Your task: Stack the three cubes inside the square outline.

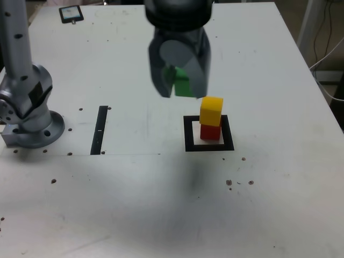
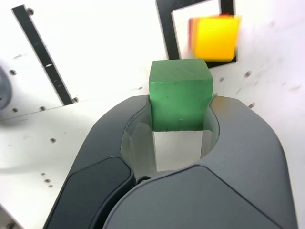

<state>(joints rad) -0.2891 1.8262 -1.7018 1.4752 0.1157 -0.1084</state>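
Observation:
My gripper (image 1: 181,88) hangs in the air, shut on the green cube (image 1: 183,83), which shows clearly between the jaws in the wrist view (image 2: 181,98). A yellow cube (image 1: 211,111) sits on top of a red cube (image 1: 210,132) inside the black square outline (image 1: 188,134). The held green cube is above the table, up and toward the exterior view's left of that two-cube stack, apart from it. From the wrist view the yellow cube (image 2: 217,37) covers nearly all of the red one, and the square outline (image 2: 164,26) lies around them.
A thin black strip (image 1: 100,129) lies on the white table toward the exterior view's left of the outline. The arm's grey base (image 1: 27,107) stands at the exterior view's far left. A small dark device (image 1: 71,14) rests at the table's far edge.

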